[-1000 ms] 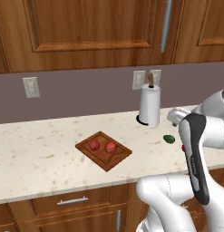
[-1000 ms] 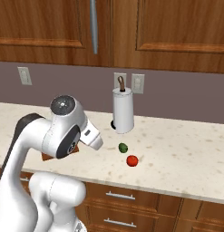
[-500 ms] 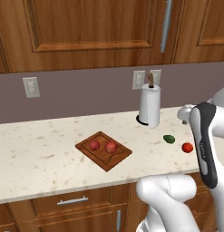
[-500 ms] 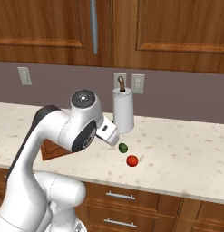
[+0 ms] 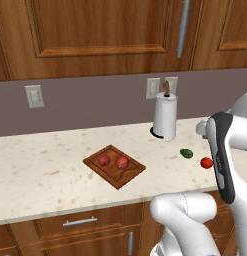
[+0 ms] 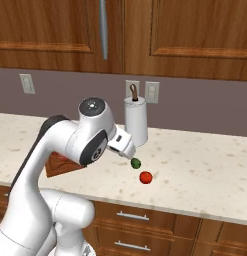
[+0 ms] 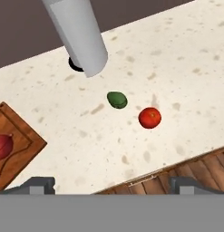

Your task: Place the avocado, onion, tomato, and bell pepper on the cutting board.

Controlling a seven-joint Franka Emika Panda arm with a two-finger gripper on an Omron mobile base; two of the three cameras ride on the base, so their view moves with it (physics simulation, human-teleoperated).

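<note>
1. nearest us, our pincer (image 7: 111, 183) hangs above the front edge of the pale speckled stone tabletop (image 7: 186, 68), its two dark tips spread wide apart with nothing between them.
2. just beyond that edge lies the small bright orange-red glossy round tomato (image 7: 149, 118), bare on the stone; we also see it in the left base view (image 5: 206, 162) and the right base view (image 6: 145, 177).
3. just beside it, a little farther back and not touching, lies the small dark green oval avocado (image 7: 117, 99), also seen from the left (image 5: 186, 153) and the right (image 6: 136, 162).
4. well apart from those two sits the flat square reddish-brown wooden cutting board (image 5: 102, 173), turned cornerwise on the tabletop; one corner of it shows in the hand view (image 7: 22, 149).
5. on the board we see two red pieces side by side: a duller dark crimson lump (image 5: 103, 160) and a larger pinkish-red ball (image 5: 122, 162). which is the onion and which the bell pepper we cannot tell.
6. farther back, near the wall, stands an upright white paper towel roll on a dark base (image 5: 165, 116), behind the avocado.
7. behind it run the grey-mauve backsplash with white wall outlets (image 5: 34, 96), and above that the brown wooden cabinets (image 5: 95, 30).
</note>
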